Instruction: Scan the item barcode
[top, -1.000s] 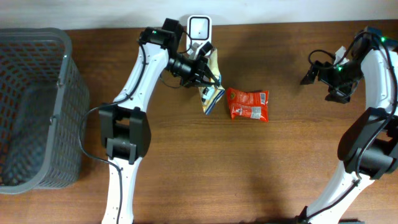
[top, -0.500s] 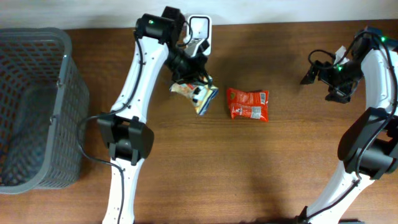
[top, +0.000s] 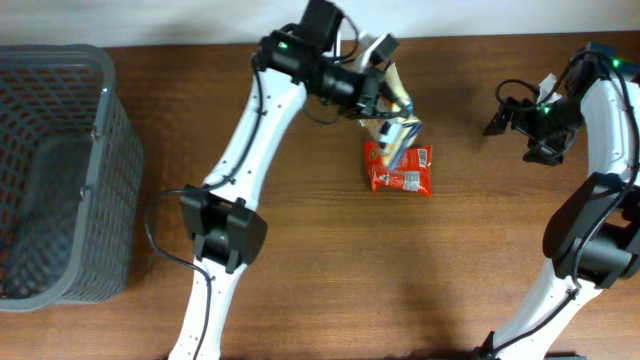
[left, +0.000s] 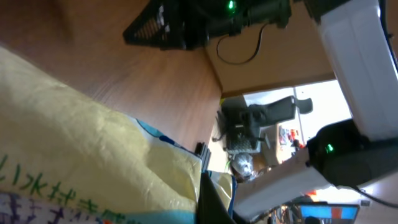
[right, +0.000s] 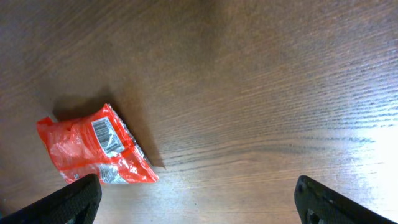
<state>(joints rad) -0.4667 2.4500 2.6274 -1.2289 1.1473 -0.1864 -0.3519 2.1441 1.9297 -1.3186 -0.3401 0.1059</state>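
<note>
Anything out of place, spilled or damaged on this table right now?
Nothing spilled or torn. One oddity: the yellow bag, gripped by the left tool, hangs tilted over the red packet, covering its upper edge from overhead.

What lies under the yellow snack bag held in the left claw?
The red snack packet lies on the wooden table below the yellow snack bag, and most of it shows. The bag covers the packet's top edge, so that strip cannot be seen.

dark wooden table (top: 400, 270), grey mesh basket (top: 112, 190) at left.
</note>
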